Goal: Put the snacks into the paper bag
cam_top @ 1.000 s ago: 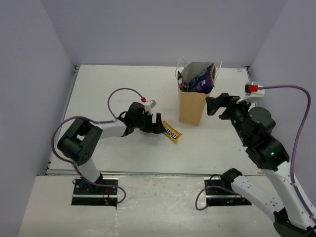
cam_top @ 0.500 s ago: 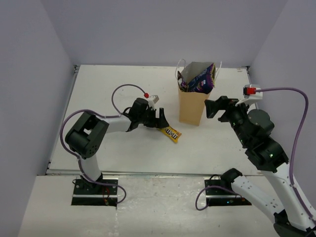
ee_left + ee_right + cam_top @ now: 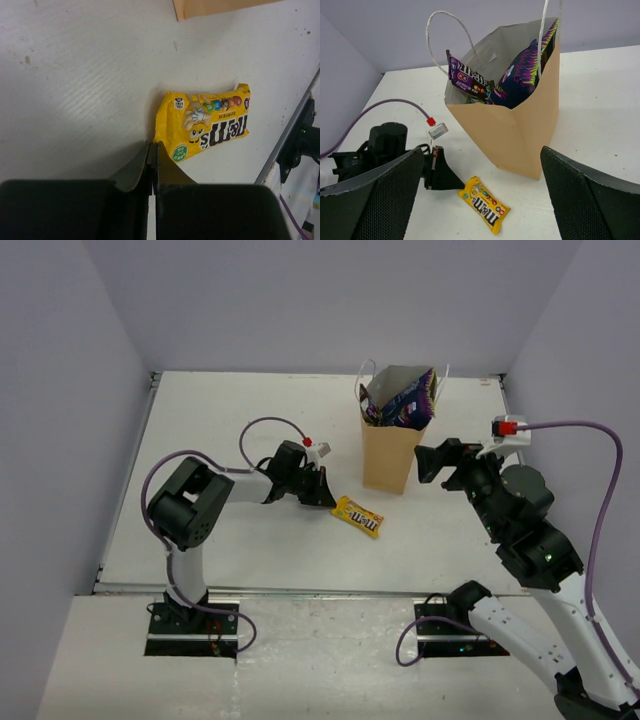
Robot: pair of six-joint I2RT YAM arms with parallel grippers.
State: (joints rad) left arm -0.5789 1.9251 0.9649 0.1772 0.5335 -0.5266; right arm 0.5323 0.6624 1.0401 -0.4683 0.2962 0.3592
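The yellow M&M's pack [image 3: 358,517] [image 3: 205,127] [image 3: 485,205] lies flat on the white table, in front of the paper bag [image 3: 390,455] [image 3: 520,130]. My left gripper [image 3: 332,502] [image 3: 152,146] is low over the table and shut. Its tips meet at the pack's near corner, and I see none of the pack between them. The bag stands upright with a large purple chip bag [image 3: 405,400] [image 3: 525,75] and a dark purple candy bar [image 3: 467,77] sticking out of it. My right gripper [image 3: 428,460] [image 3: 481,155] hangs open beside the bag, holding nothing.
The bag's white cord handles [image 3: 447,25] stand up above its rim. The left arm's purple cable [image 3: 265,425] loops over the table. Grey walls close in the table on three sides, and a metal rail [image 3: 300,590] runs along the near edge.
My left gripper has shut and reached further right. The M&M's pack has slid right and toward the near edge, turning a little. The right arm has barely moved.
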